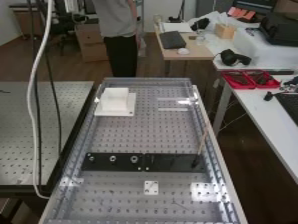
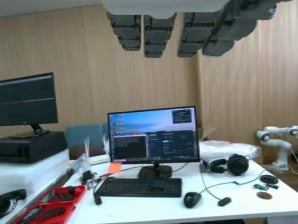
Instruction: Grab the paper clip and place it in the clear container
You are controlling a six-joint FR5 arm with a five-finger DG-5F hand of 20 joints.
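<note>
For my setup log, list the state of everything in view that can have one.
Hand: open, fingers straight.
Monitor behind keyboard: on.
Other monitor: dark, power unclear.
Red trays: lidless, holding things.
White block: on white plate.
Black strip: flat on bench.
Thin stick: tilted.
Headphones: lying on desk.

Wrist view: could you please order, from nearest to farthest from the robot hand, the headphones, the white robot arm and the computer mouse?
1. Computer mouse, beside the keyboard.
2. Headphones, farther back on the desk.
3. White robot arm, beyond the desk.
</note>
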